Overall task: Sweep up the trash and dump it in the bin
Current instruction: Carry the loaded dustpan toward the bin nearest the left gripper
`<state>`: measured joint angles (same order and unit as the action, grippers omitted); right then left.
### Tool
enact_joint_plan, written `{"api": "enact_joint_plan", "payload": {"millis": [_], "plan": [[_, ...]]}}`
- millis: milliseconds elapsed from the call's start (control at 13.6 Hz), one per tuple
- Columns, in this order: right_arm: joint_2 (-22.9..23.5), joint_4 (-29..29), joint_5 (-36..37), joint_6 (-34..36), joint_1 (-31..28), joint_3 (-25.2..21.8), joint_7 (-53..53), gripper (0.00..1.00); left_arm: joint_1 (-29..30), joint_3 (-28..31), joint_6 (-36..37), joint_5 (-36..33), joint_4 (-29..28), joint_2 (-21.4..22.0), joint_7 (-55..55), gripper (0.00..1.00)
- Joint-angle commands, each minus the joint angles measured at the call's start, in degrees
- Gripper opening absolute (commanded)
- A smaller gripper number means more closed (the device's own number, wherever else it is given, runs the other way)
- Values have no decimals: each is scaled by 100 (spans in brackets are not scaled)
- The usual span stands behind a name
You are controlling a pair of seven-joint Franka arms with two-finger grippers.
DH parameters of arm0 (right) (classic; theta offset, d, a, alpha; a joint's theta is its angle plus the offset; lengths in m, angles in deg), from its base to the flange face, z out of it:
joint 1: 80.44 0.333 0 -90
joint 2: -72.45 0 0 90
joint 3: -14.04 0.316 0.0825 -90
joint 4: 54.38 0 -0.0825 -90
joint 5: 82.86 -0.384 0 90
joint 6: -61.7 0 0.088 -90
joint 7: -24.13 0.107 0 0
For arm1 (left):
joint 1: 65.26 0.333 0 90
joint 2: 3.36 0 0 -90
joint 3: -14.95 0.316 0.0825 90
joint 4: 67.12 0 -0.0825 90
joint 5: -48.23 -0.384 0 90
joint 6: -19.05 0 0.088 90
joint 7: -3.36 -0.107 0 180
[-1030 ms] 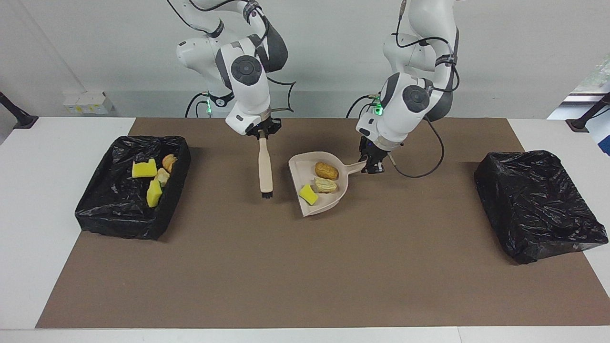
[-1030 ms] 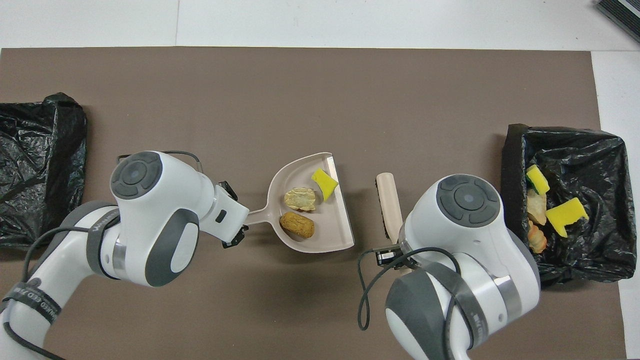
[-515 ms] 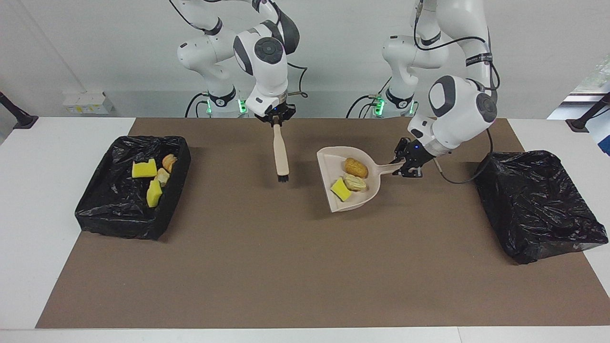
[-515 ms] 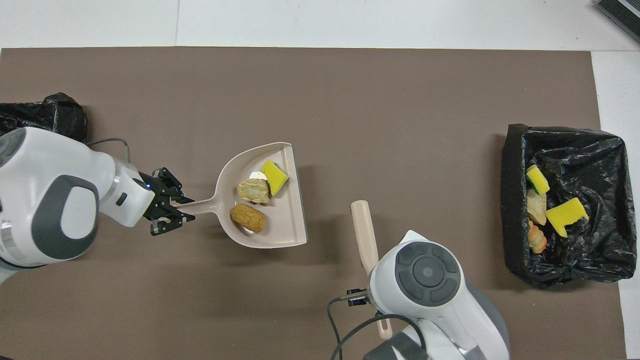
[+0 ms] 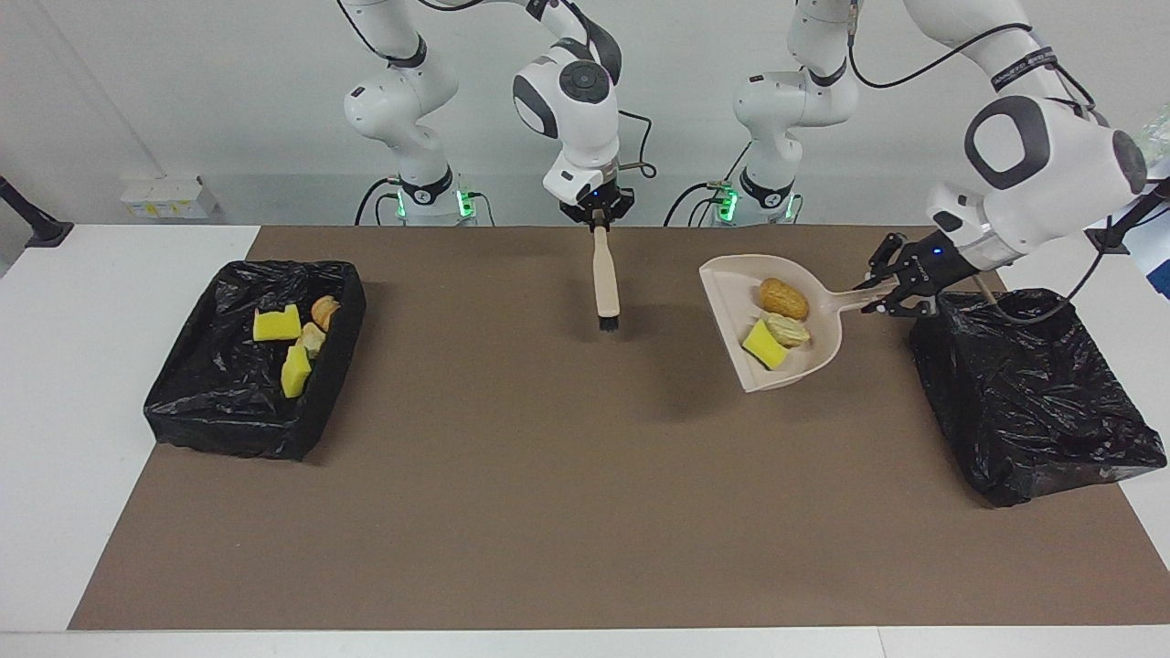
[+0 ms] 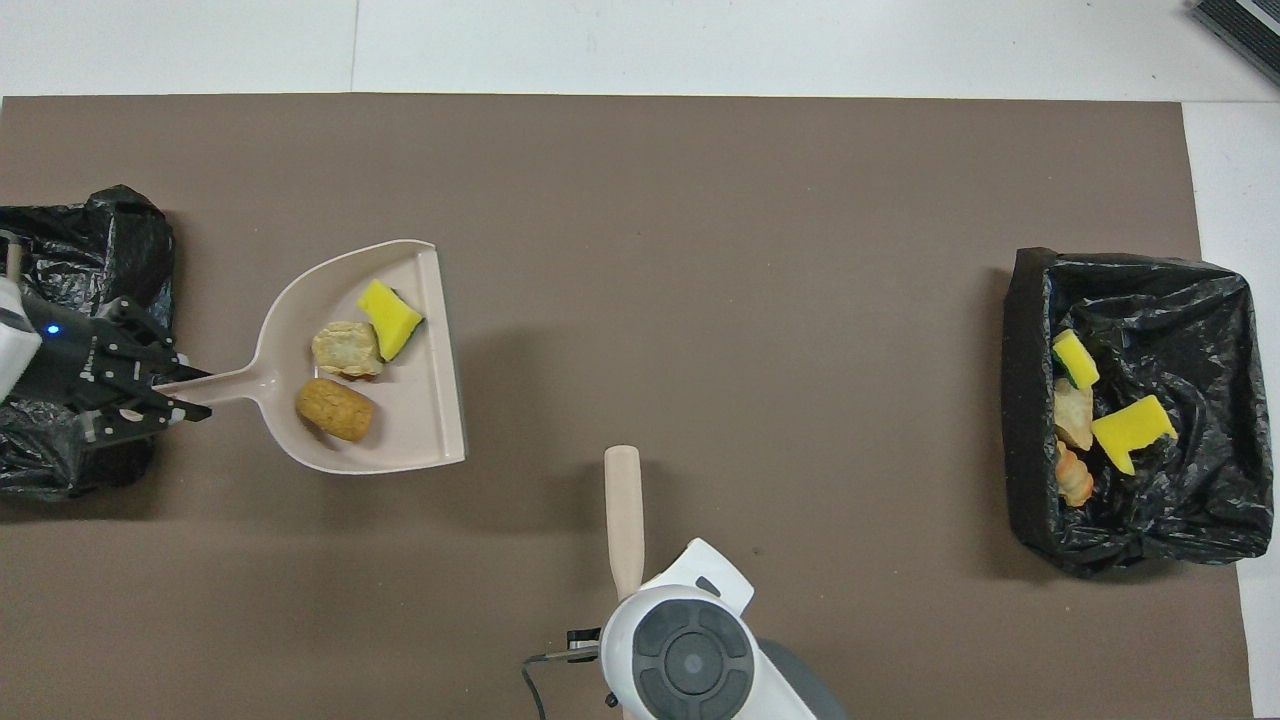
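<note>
Dustpan (image 5: 777, 329) and trash (image 5: 783, 298) have shifted toward the closed bin (image 5: 1028, 393).

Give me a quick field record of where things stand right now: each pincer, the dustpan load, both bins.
left pincer: shut on the dustpan handle, holding it raised beside the bin at the left arm's end
right pincer: shut on the brush, bristles hanging down over the mat
dustpan load: yellow-topped sponge, pale bread piece, brown bread piece
bin at left arm's end: no trash visible in it
bin at right arm's end: four scraps inside
mat: no loose scraps seen
</note>
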<state>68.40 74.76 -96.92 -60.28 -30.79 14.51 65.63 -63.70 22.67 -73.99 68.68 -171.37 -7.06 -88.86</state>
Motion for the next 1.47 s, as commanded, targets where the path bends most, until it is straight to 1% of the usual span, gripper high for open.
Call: {"api": "enact_joint_plan", "payload": {"millis": [0,74,221,294,368,441,589,736,883,1104,1251,1398], "plan": [[789,-503,-105,-159,385,-3,358,0,590,-51,436,-155,782,-490,-384,0],[922,-548,-96,-281,457,-3,394,0,809,-68,523,-207,949,-595,-454,0],[941,-531,-96,-309,484,-3,324,0,1266,-77,865,-260,1291,-771,-551,0],[941,-531,-96,-282,484,-12,324,2,1486,-95,910,-304,1624,-920,-760,0],[941,-531,-96,-265,484,-12,333,54,1636,-103,1067,-348,1993,-1113,-937,0],[941,-557,-27,-212,484,-12,333,100,1803,-104,1217,-418,2310,-1272,-973,0],[836,-601,-17,-37,466,-12,333,100,2015,-112,1323,-550,2628,-1483,-991,0],[591,-662,-8,209,344,-64,315,100,2278,-104,1498,-559,3031,-1703,-1131,0],[353,-776,35,411,37,-64,272,100,2533,-104,1692,-559,3593,-2071,-1569,0],[387,-1460,290,964,-569,-64,-342,100,2876,-139,1702,-638,4095,-2380,-1957,0],[431,-1708,448,1019,-895,-64,-737,100,3017,-174,1562,-857,4342,-2521,-2124,0],[492,-1980,912,1088,-1255,-56,-1360,100,3157,-165,1298,-998,4413,-2548,-2195,0]]}}
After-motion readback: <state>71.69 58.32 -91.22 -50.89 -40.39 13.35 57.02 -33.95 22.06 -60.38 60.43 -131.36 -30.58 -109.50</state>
